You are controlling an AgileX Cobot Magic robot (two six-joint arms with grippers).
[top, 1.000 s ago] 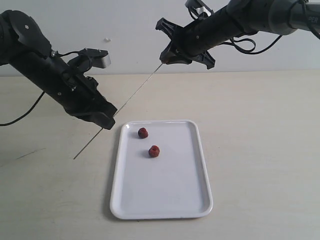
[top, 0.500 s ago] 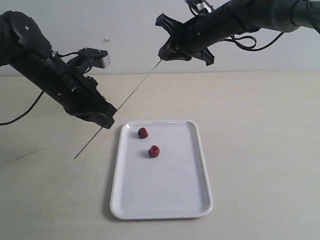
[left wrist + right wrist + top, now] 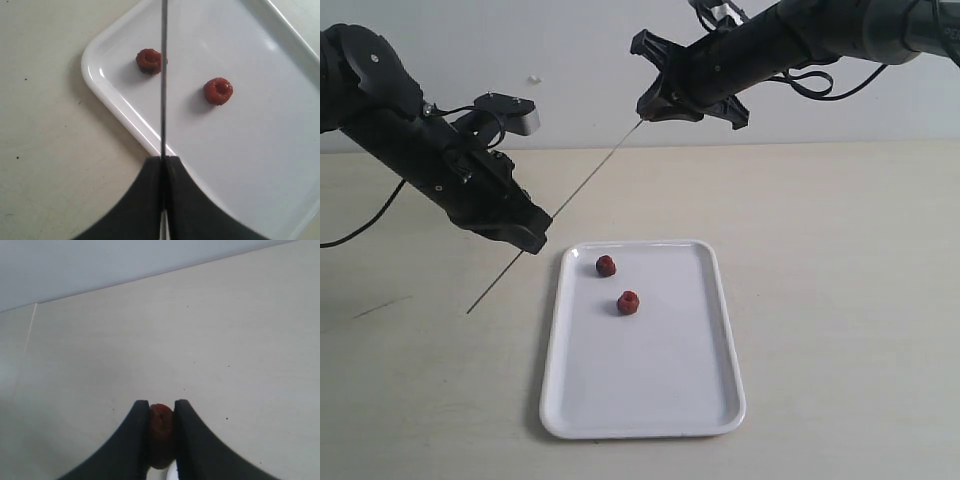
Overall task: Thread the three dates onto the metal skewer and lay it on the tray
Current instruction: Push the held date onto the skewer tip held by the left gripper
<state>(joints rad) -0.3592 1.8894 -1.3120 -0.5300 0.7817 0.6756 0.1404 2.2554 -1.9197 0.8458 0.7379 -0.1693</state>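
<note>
tray (image 3: 650, 385) front half: bare | far end: two dates (image 3: 606, 265) | far-left corner: skewer (image 3: 590, 178) slants overhead (thin)

We carry our left arm (image 3: 395, 125) in from the left of the exterior view, sloping downward toward the middle, the wrist pitched low. The left tool (image 3: 528, 238) points down and inward, both fingers (image 3: 145, 200) pressed together with no gap, clamped on the metal skewer (image 3: 590, 185), which passes straight between them. Our right arm (image 3: 820, 30) comes in high from the upper right, stretched nearly level and reaching past the middle. The right tool (image 3: 655, 108) sits well above the left one, tipped slightly down, its fingers (image 3: 137, 440) drawn close around a date (image 3: 160, 422) — gripped at its sides. The two tools are well apart.
</note>
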